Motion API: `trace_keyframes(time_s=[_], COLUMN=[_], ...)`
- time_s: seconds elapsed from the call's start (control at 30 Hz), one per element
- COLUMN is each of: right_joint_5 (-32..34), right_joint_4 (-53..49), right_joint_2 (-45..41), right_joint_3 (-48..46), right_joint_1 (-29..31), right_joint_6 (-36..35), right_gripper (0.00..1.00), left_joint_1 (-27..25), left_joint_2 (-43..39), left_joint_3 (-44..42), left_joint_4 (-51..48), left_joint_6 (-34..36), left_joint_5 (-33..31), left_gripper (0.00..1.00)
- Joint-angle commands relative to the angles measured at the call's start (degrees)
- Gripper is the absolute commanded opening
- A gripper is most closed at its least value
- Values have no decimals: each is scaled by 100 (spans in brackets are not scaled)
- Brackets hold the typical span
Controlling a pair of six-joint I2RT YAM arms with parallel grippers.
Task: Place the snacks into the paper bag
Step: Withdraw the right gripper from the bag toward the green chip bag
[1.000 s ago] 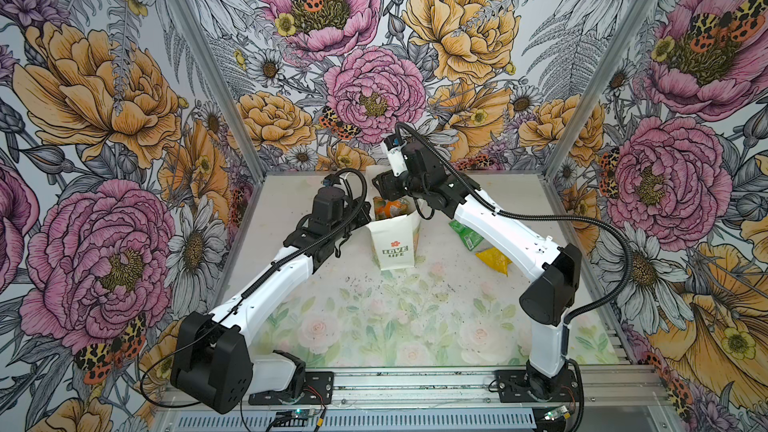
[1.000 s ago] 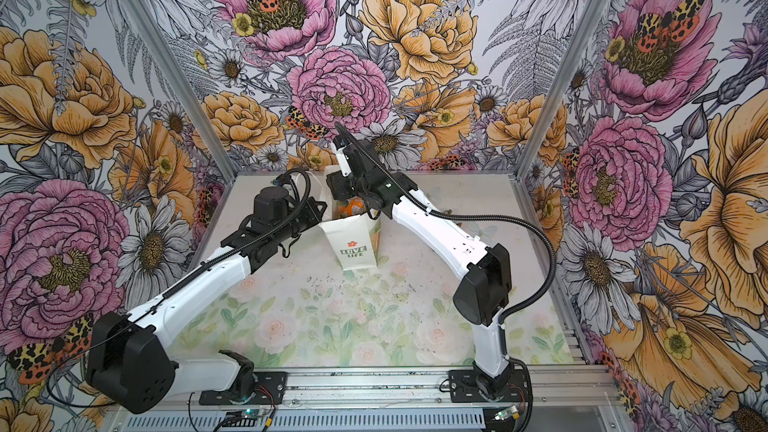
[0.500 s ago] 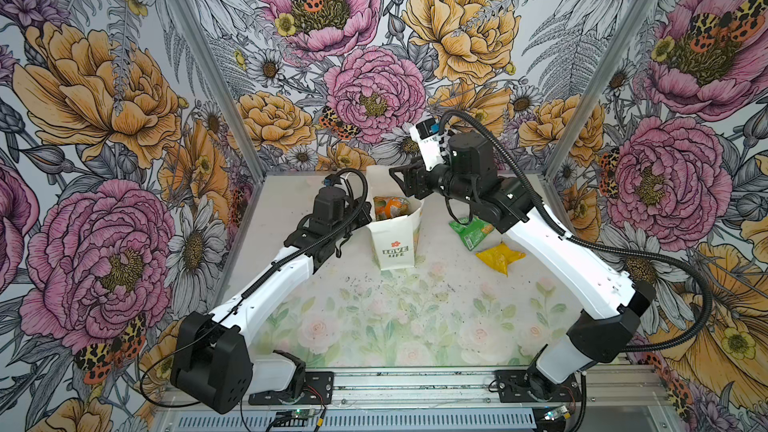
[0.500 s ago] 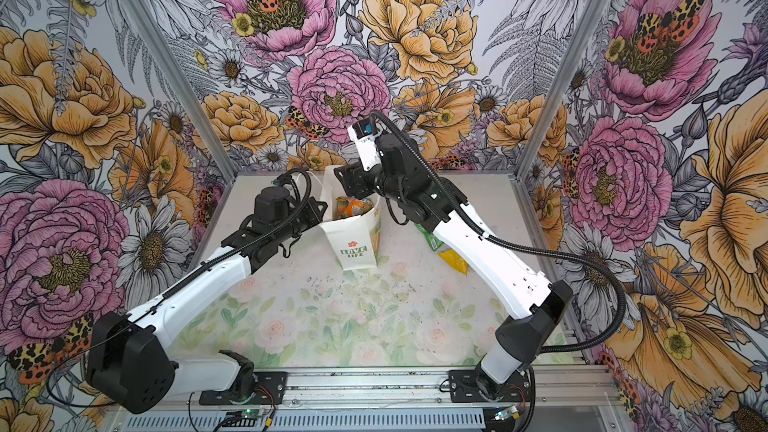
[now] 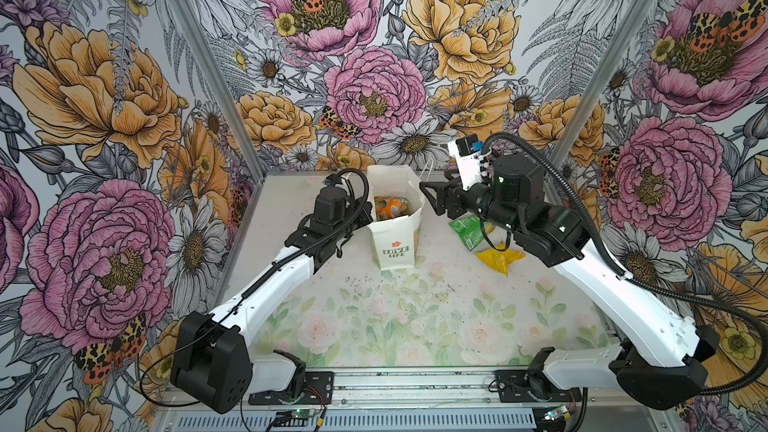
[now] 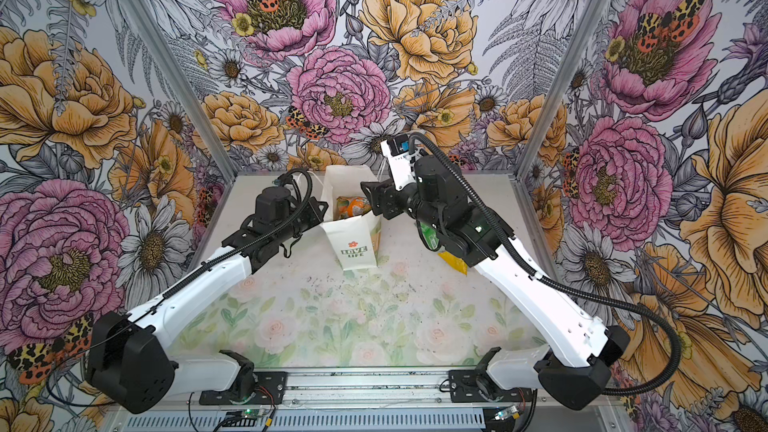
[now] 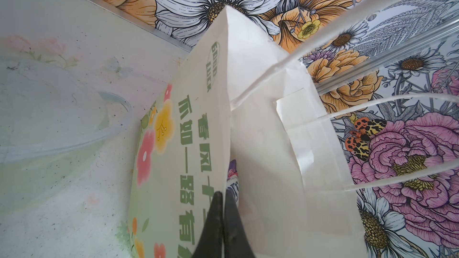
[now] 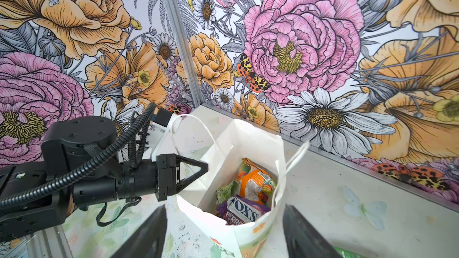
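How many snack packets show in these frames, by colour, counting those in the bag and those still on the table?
Orange packet, in the paper bag: 1
Purple FOX'S packet, in the bag: 1
Pale green packet, in the bag: 1
Green packet, on the table: 1
Yellow packet, on the table: 1
Total seen: 5; more may lie hidden deeper in the bag.

Bright even light, soft shadows; wide-angle edge distortion; wrist-view foregrounds blurred.

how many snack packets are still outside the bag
2: a green packet and a yellow packet, both lying right of the paper bag; others may be hidden.
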Motion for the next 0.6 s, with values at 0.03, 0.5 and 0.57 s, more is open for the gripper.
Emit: trace_keyframes(time_s=[0.03,0.5,0.57], right_joint_5=[359,925,983], right_joint_4=[-85,-521,-539], right_joint_2=[-392,-1045,-1082], right_joint_3=[-368,-1346,-1448], right_joint_1=[-71,-271,-299], right_joint_6=[267,891,962], right_gripper=[76,83,83], left_joint_1=[-82,-80,-76], left_joint_2=[-32,-49,-49], left_joint_3=[212,202,204], left_joint_4=[112,104,103], left_joint_6=[83,92,92], left_joint_5=[-48,-47,-43], left_gripper=[0,0,0])
